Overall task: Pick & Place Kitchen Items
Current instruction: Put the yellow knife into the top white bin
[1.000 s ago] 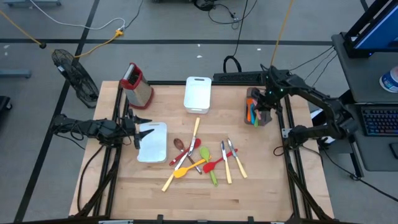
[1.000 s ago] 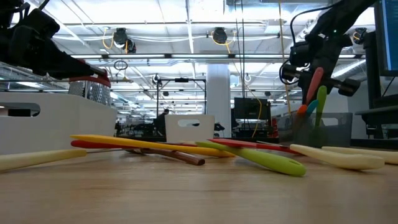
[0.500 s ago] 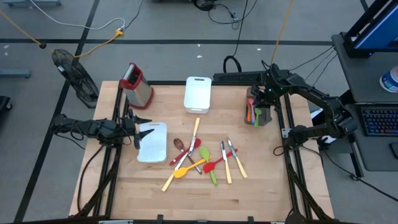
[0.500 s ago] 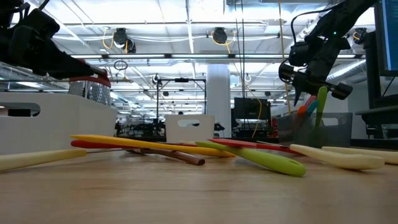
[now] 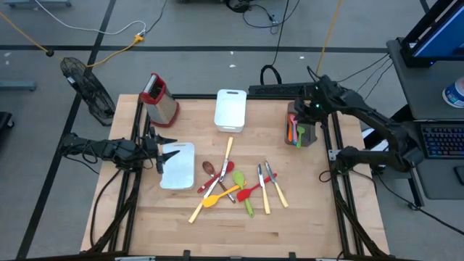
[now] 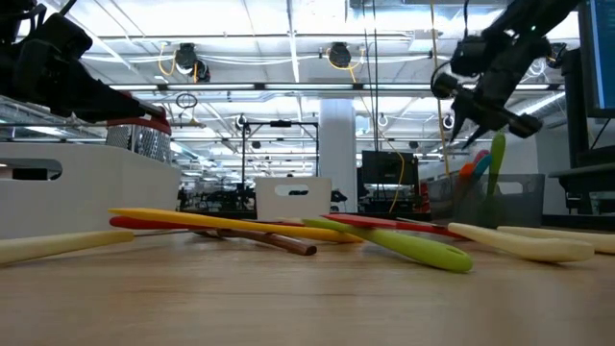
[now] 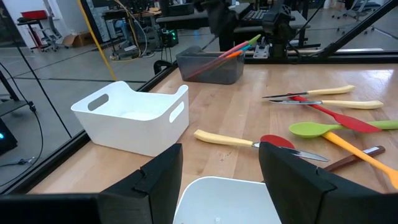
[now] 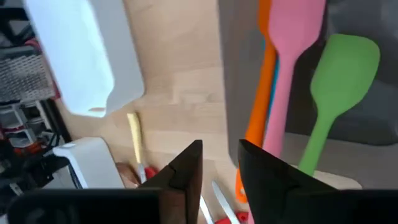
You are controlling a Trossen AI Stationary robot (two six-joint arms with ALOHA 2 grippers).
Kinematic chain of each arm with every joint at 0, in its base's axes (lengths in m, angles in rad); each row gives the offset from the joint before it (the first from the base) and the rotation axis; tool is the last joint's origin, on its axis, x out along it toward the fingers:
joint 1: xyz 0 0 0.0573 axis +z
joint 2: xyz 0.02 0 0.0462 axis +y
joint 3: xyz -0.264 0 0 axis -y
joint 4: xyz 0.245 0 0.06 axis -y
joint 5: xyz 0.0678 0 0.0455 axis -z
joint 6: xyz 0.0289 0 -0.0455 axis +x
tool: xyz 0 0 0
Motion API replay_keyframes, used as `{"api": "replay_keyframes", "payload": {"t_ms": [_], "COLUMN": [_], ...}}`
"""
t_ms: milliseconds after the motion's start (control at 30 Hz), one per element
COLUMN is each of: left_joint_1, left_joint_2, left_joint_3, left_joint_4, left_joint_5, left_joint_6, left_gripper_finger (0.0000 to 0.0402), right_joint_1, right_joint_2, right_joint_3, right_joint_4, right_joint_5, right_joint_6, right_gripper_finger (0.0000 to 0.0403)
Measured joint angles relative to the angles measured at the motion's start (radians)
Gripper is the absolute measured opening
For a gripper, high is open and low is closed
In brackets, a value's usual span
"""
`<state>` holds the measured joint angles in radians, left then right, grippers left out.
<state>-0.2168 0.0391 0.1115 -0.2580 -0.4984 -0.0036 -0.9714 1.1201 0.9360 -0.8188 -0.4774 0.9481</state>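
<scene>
Wooden table (image 5: 304, 217), scattered spoons (image 5: 235, 185); no readable writing.

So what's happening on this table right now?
The right gripper hangs empty above the dark bin at the table's right edge, fingers slightly apart; pink, orange and green utensils already lean inside. A pile of spoons and spatulas waits mid-table. The left gripper rests open at a white tray on the left.
</scene>
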Motion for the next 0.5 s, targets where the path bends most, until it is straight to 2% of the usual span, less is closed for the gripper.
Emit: {"api": "replay_keyframes", "payload": {"t_ms": [300,500], "left_joint_1": [0.0,0.0], "left_joint_2": [0.0,0.0], "left_joint_3": [0.0,0.0], "left_joint_4": [0.0,0.001], "left_joint_5": [0.0,0.0], "left_joint_6": [-0.006,-0.031], "left_gripper_finger": [0.0218,0.0218], "right_joint_1": [0.15,0.255], "right_joint_2": [-0.163,-0.239], "right_joint_3": [0.0,0.0], "right_joint_4": [0.025,0.108], "right_joint_5": [0.138,0.215], "right_joint_6": [-0.049,-0.085], "right_gripper_finger": [0.0007,0.0003]}}
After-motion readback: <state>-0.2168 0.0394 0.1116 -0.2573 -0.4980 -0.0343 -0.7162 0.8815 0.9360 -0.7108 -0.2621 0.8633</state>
